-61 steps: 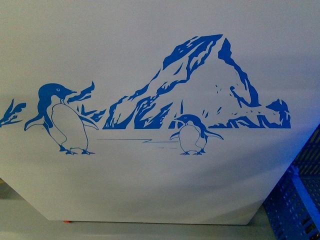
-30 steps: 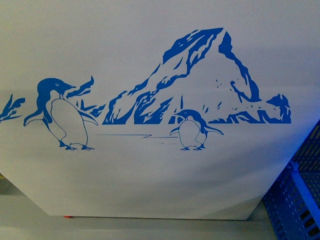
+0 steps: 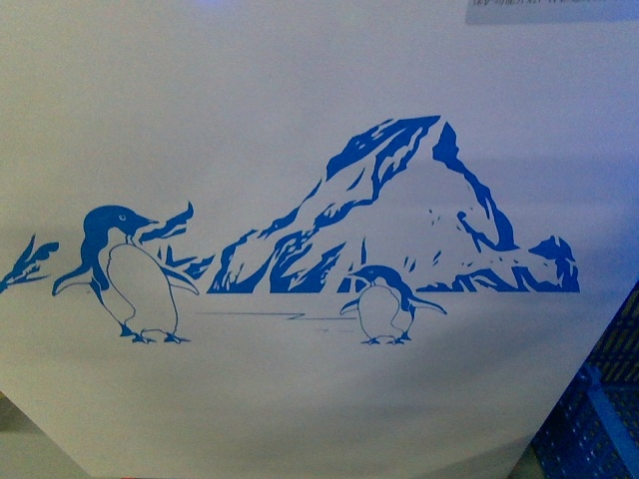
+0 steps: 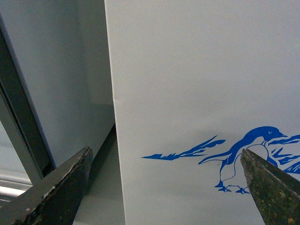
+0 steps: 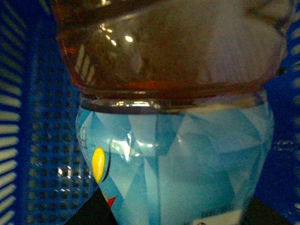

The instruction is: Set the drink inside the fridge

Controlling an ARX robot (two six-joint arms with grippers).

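Drink (image 5: pixel 173 154): a clear bottle, seen very close in the right wrist view. It shows amber-brown liquid in the bulging part and a pale blue label with a yellow spot and a red mark on the part below. The cap is out of sight. It is in none of the other views.

Blue crate (image 5: pixel 42 140): a perforated plastic wall directly behind the drink, with blue showing on both sides of it. I cannot tell if the bottle stands on anything. In the front view, a corner of a blue crate sits at the lower right, just beside the fridge.

Right gripper (image 5: pixel 178 220): only dark wedges show on either side of the bottle's labelled end. I cannot tell if it is pinching the bottle or merely flanking it.

Fridge (image 3: pixel 300 100): its white side wall fills the front view. It bears a blue decal of a mountain (image 3: pixel 399 210), a large penguin (image 3: pixel 125 274) and a smaller penguin (image 3: pixel 384 304). The edge of a sticker (image 3: pixel 549 10) shows at the top right.

Left gripper (image 4: pixel 164 187): spread wide with nothing between its worn dark fingers (image 4: pixel 61 187). It faces the fridge wall near the large penguin and stands apart from it.

Grey cabinet (image 4: pixel 51 70): beside the fridge, with a narrow gap between them and a dark frame along its edge.
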